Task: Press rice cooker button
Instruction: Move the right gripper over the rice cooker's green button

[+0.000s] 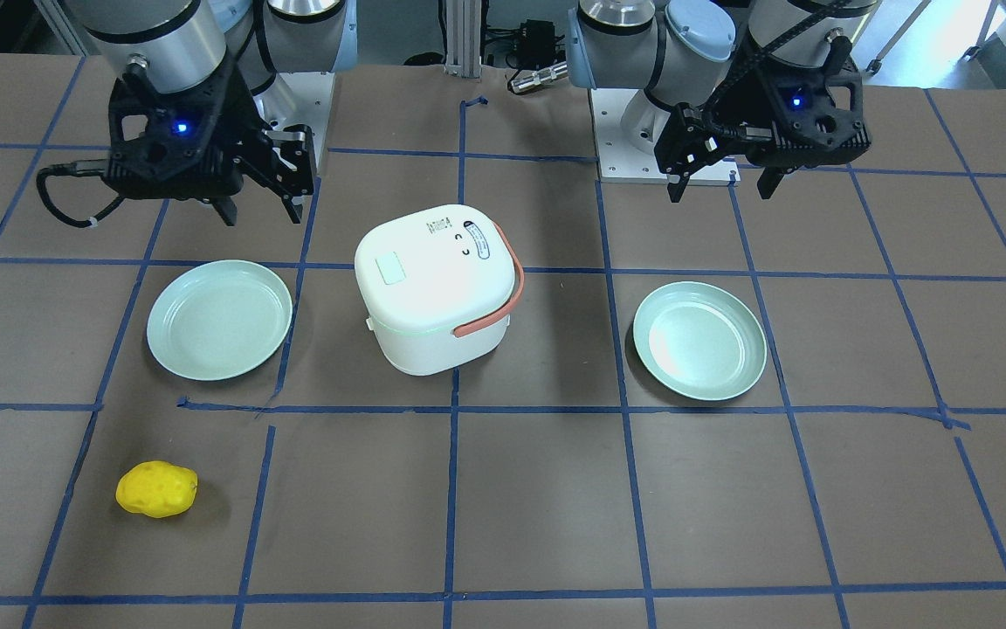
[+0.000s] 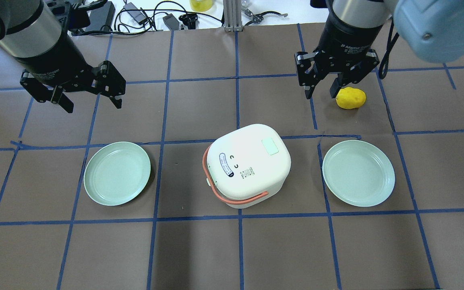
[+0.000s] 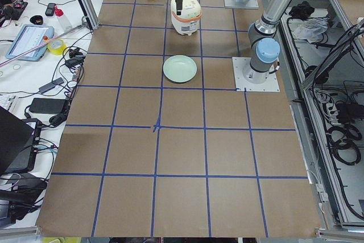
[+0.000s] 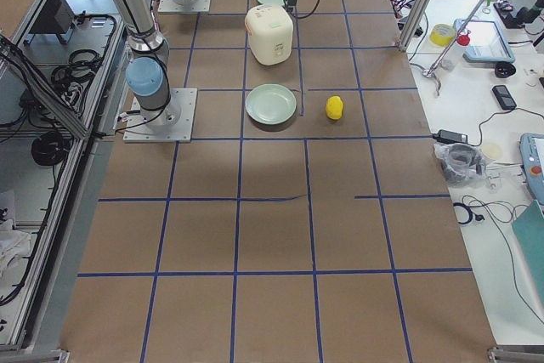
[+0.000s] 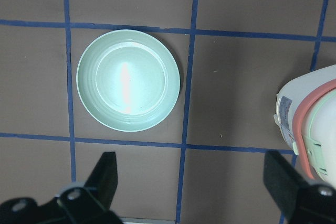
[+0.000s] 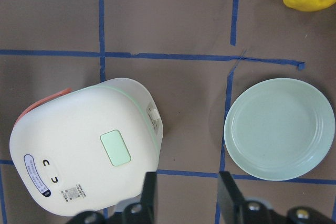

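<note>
The white rice cooker with an orange handle stands at the table's middle, lid shut. A pale green button sits on its lid and also shows in the right wrist view and the front view. My right gripper hovers open and empty beyond the cooker's right side, above the table. My left gripper hovers wide open and empty, far to the cooker's left. Neither touches the cooker.
A pale green plate lies left of the cooker and another lies right of it. A yellow lemon-like object lies on the table, far below my right gripper's fingers. Cables and gear lie past the table's far edge.
</note>
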`<state>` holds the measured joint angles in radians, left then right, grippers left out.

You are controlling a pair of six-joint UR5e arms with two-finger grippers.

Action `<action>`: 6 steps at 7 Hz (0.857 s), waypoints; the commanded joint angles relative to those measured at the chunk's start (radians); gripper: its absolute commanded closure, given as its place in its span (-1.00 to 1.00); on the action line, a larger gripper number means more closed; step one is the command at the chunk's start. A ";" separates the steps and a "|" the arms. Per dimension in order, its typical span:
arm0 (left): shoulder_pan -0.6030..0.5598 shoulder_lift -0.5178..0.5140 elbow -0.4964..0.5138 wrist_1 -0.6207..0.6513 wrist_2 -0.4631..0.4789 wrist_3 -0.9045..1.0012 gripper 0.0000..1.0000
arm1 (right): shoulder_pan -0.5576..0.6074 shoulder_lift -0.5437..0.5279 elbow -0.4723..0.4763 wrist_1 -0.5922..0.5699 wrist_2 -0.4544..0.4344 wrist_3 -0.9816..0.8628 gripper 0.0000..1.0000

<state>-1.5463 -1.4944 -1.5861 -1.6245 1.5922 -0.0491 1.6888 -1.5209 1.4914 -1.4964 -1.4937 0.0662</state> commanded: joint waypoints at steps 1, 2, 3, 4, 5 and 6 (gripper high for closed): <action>0.000 0.000 0.000 0.000 0.000 0.000 -1.00 | 0.052 0.027 0.036 -0.042 0.016 0.018 0.91; 0.000 0.000 0.000 0.000 0.000 0.000 -1.00 | 0.078 0.040 0.071 -0.076 0.041 0.041 1.00; 0.000 0.000 0.000 0.000 0.000 0.000 -1.00 | 0.090 0.053 0.107 -0.129 0.041 0.043 1.00; 0.000 0.000 0.000 0.000 0.000 0.000 -1.00 | 0.094 0.056 0.133 -0.165 0.043 0.043 1.00; 0.000 0.000 0.000 0.000 0.000 0.000 -1.00 | 0.097 0.065 0.153 -0.203 0.044 0.041 1.00; 0.000 0.000 0.000 0.000 0.000 0.000 -1.00 | 0.106 0.082 0.162 -0.223 0.043 0.041 1.00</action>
<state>-1.5463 -1.4941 -1.5861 -1.6245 1.5923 -0.0491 1.7854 -1.4562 1.6350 -1.6847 -1.4510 0.1075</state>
